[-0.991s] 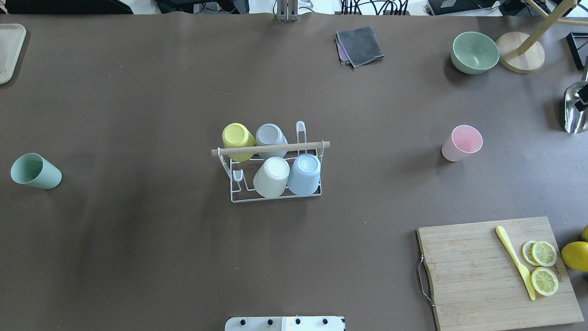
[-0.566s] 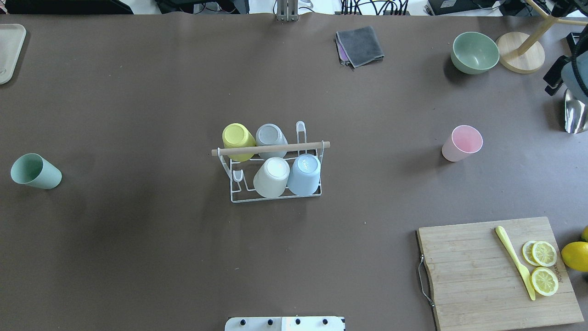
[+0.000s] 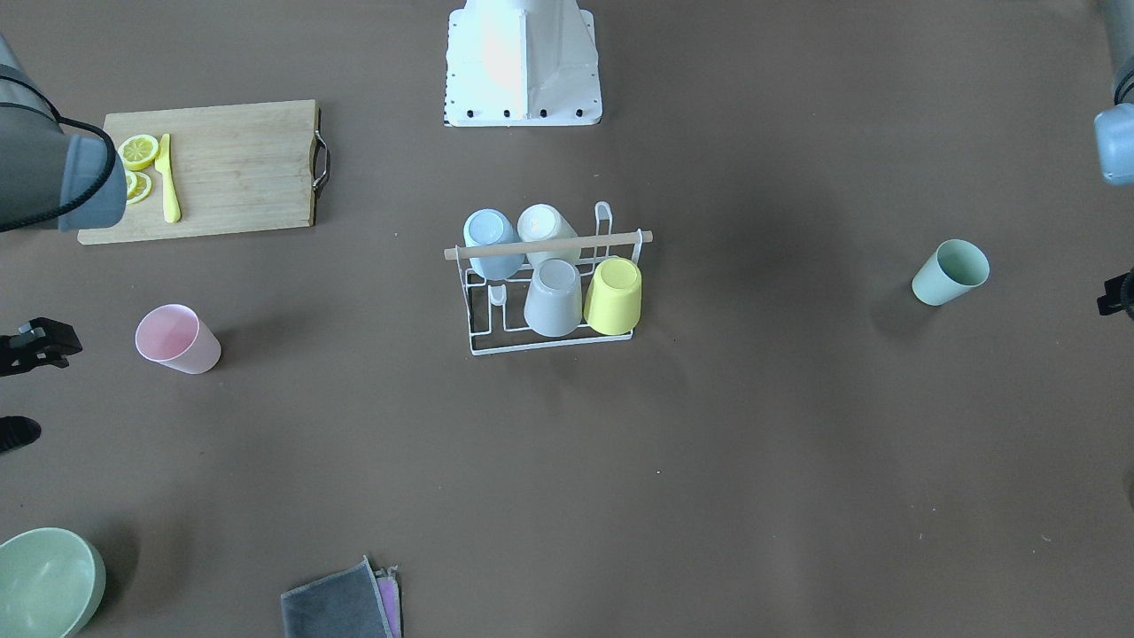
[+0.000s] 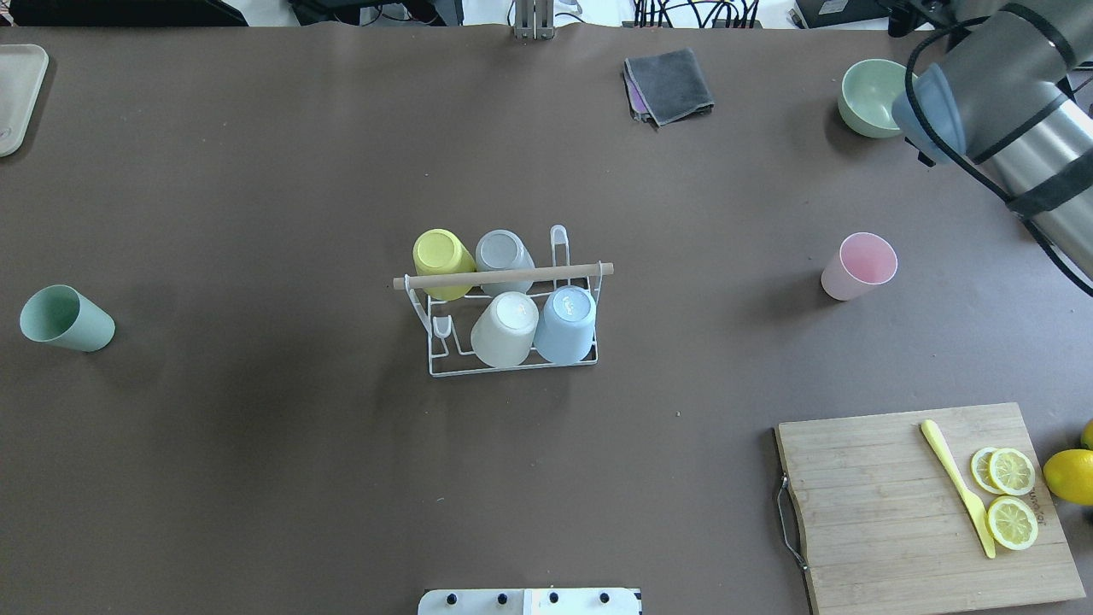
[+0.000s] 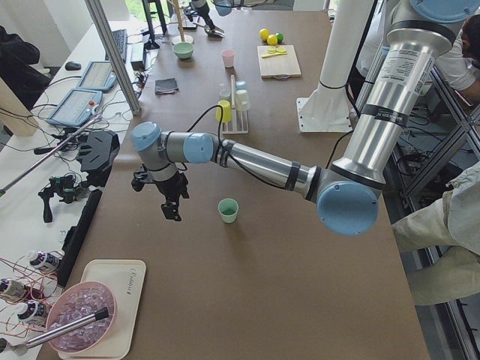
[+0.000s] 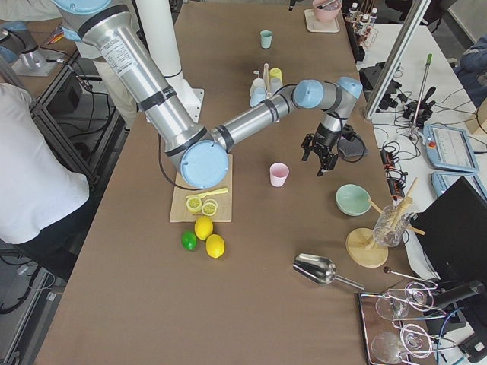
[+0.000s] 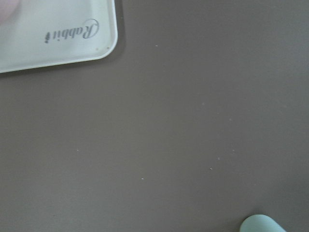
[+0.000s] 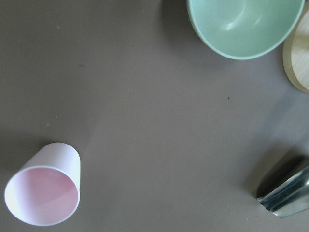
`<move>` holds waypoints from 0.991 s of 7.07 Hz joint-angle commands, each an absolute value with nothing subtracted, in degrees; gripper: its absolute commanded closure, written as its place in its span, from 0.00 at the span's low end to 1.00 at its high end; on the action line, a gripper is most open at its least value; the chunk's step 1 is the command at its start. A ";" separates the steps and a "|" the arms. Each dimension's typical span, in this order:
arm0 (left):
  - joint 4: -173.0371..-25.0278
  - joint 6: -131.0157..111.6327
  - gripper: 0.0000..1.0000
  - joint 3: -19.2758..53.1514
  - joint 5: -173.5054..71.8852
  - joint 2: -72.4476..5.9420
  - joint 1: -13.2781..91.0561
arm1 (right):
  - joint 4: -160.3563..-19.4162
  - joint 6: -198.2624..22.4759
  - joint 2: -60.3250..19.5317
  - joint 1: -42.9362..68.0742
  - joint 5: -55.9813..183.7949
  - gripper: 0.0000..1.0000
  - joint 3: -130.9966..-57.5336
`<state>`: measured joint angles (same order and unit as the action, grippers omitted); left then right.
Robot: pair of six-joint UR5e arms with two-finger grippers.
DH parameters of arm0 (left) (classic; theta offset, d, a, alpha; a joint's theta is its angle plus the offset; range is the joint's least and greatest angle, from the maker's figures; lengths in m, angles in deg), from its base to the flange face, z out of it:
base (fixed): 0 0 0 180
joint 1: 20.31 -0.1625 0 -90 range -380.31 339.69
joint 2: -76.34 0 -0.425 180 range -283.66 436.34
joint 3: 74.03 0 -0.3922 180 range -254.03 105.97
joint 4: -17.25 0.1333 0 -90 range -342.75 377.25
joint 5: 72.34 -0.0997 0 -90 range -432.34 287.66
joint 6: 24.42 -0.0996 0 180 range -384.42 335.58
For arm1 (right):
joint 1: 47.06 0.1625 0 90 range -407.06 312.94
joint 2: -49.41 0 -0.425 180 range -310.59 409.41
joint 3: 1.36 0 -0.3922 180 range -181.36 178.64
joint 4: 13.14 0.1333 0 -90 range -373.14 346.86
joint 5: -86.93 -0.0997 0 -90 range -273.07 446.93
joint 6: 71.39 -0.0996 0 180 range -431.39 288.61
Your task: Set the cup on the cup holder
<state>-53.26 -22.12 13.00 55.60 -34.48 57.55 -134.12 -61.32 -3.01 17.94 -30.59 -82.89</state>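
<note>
a: when you look along the tabletop [image 4: 256,470], what's there?
b: my left fingers [image 5: 171,211] hover by the green cup [image 4: 67,318]; the cup holder [image 4: 504,276] stands mid-tabletop, four cups [image 4: 505,329] on it; my right fingers [image 6: 319,167] hover near the pink cup [image 4: 858,266]. apart or together, i cannot tell.

Left arm [image 5: 255,161] and right arm [image 6: 243,125] are being seen as silver tubes, blue-grey joint caps, black straps [image 4: 1049,184]; pedestal [image 3: 523,62] being seen white.

Quick tally: six pastel plastic cups [image 4: 860,265], one white wire rack with a wooden rod [image 4: 504,275], one pale green bowl [image 4: 867,102], one wooden cutting board [image 4: 888,512], one yellow plastic knife [image 4: 956,487], three lemon slices [image 4: 1012,522], two whole lemons [image 6: 215,245], one green lime [image 6: 189,240].
</note>
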 commanded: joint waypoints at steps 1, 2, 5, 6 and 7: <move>-46.67 -27.45 0.02 3.73 54.13 -41.92 56.16 | -134.60 -59.53 4.30 14.30 -29.35 0.00 -74.16; -46.65 -32.81 0.02 -3.38 54.83 -45.35 55.98 | -134.60 -59.53 6.32 13.24 -29.52 0.00 -71.26; -45.86 -32.16 0.03 -9.78 60.46 -46.88 52.75 | -134.78 -55.94 12.57 8.85 -27.77 0.00 -64.75; -44.99 -32.16 0.03 -9.61 60.37 -46.88 50.03 | -134.87 -54.44 13.80 7.36 -27.07 0.00 -63.07; -44.46 -32.33 0.03 -9.69 60.46 -46.62 48.70 | -135.83 -51.56 13.73 6.12 -26.11 0.00 -62.97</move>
<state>-45.15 -32.20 -9.46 60.24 -46.76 50.75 -135.04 -54.43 13.11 7.77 -27.13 -63.90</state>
